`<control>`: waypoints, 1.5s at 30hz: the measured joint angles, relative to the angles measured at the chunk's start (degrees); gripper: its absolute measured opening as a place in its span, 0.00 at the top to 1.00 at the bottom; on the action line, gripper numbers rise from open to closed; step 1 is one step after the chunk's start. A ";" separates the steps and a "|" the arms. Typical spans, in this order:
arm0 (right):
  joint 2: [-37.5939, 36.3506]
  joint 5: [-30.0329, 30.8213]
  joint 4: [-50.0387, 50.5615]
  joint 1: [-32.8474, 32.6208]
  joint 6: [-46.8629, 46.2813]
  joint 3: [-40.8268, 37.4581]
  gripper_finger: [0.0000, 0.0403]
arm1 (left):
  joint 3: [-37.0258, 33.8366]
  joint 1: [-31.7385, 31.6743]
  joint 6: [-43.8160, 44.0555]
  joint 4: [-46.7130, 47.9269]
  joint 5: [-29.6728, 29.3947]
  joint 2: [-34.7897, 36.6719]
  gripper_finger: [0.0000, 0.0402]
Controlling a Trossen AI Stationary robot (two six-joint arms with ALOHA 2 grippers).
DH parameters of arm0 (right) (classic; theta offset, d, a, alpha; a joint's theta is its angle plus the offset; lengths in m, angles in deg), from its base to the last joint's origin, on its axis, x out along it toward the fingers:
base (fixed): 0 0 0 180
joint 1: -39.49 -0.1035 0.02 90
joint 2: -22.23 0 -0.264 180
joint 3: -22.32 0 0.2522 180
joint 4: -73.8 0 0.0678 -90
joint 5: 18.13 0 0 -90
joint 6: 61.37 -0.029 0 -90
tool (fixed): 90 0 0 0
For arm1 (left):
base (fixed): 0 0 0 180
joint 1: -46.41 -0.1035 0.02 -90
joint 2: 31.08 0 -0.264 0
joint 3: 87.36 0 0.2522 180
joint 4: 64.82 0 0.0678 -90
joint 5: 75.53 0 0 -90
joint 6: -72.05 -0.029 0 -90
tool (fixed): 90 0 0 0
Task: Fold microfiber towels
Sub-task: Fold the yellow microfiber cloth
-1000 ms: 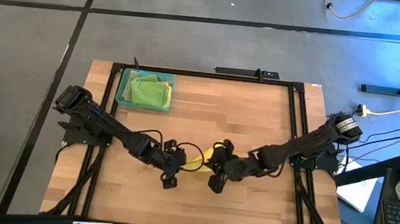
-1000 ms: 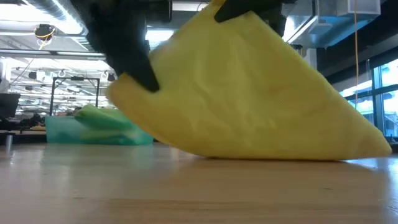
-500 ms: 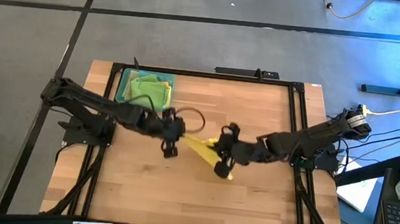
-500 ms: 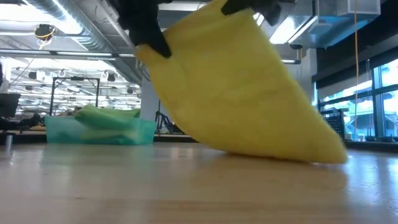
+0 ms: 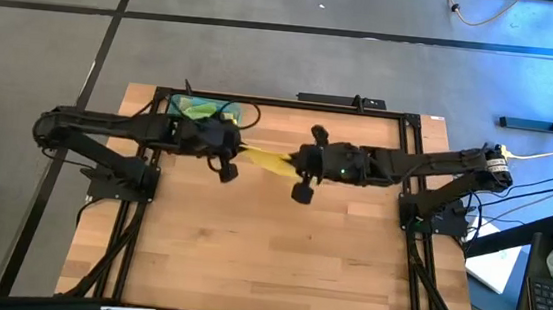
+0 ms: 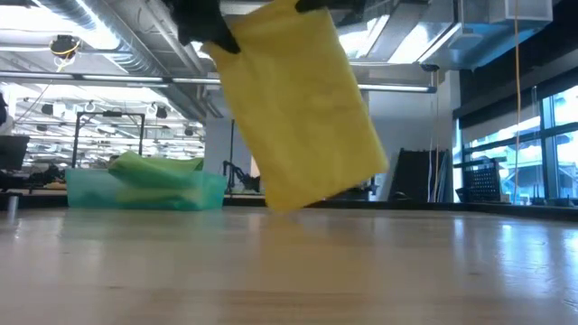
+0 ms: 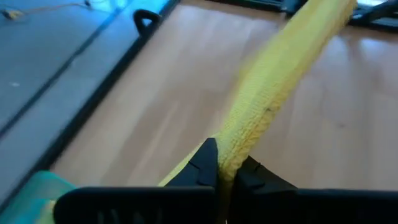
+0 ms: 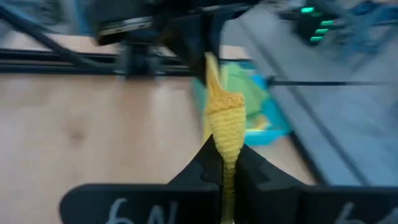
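Hanging between the two arms, a yellow towel [image 5: 264,159] is stretched above the desk [image 5: 279,246], clear of the wood in the low view. Most of its top edge is in view there. The left end effector [image 7: 225,169] pinches one upper corner, the right end effector [image 8: 224,163] the other. The tray [image 6: 144,190] behind holds green towels [image 6: 149,169], partly hidden.

The hanging towel [image 6: 298,108] is plain yellow with no pattern. The tray [image 6: 144,191] at the far left of the table is translucent teal, and the cloths [image 5: 200,110] piled in it are bright green. The table [image 5: 279,246] is light wood in narrow butcher-block strips, edged by a black frame [image 5: 411,167]. Both arms are dark; the right one carries a small green light [image 5: 343,169].
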 joint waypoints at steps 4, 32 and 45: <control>0.72 -11.16 3.63 -0.82 -9.60 -1.71 0.97 | 0.00 4.51 5.46 2.84 4.30 0.10 1.00; 6.95 -9.28 -15.37 -19.44 -47.24 -26.10 0.98 | -3.26 16.59 10.92 -17.61 16.10 -27.05 1.00; 6.86 -2.72 -6.52 -14.09 -49.23 -26.08 0.97 | -3.23 7.62 3.75 -17.34 19.48 -26.32 1.00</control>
